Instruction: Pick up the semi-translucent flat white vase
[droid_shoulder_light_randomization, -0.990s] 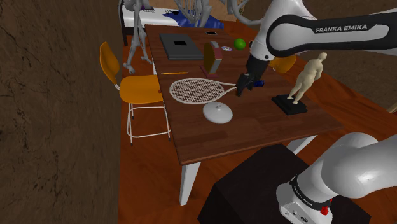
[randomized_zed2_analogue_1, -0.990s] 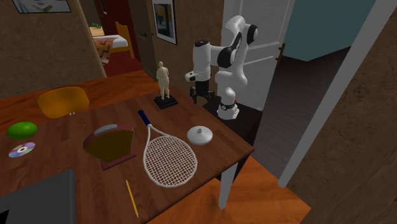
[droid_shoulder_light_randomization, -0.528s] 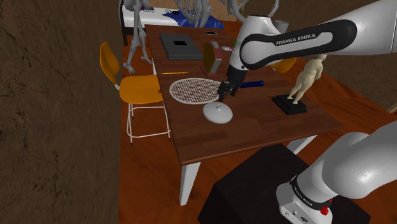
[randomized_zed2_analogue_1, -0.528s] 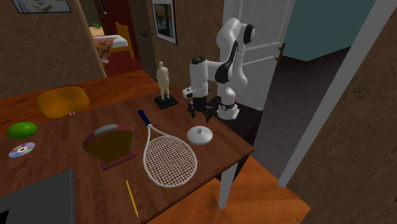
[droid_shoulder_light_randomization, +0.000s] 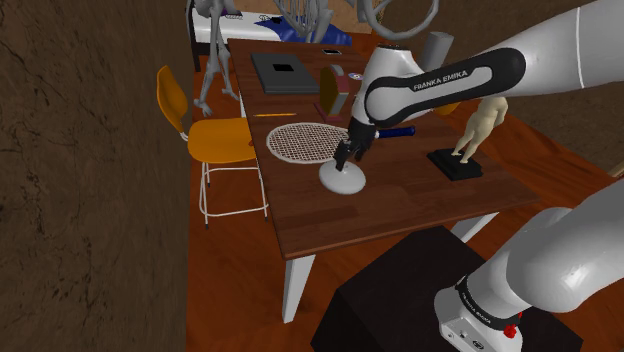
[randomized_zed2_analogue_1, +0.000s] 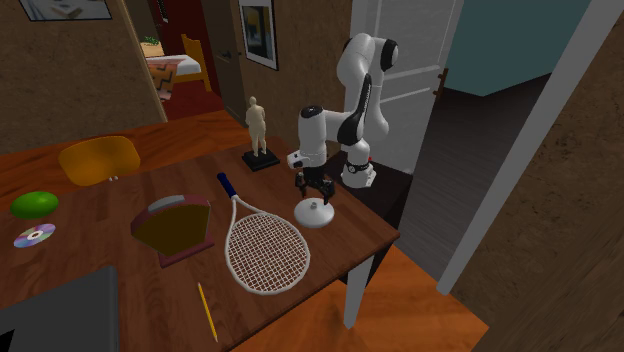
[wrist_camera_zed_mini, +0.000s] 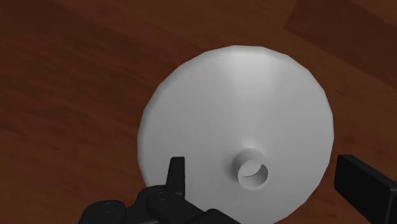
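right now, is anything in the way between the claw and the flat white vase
Nothing visible. The open claw hangs directly over the vase. The racket lies beside the vase, clear of the path.

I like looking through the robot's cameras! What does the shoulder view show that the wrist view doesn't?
The shoulder view adds the tennis racket, the orange chair, the figurine and the white arm. The wrist view adds a close look at the small round neck opening. Both share the flat white vase, the open black gripper over it and the brown wooden table.
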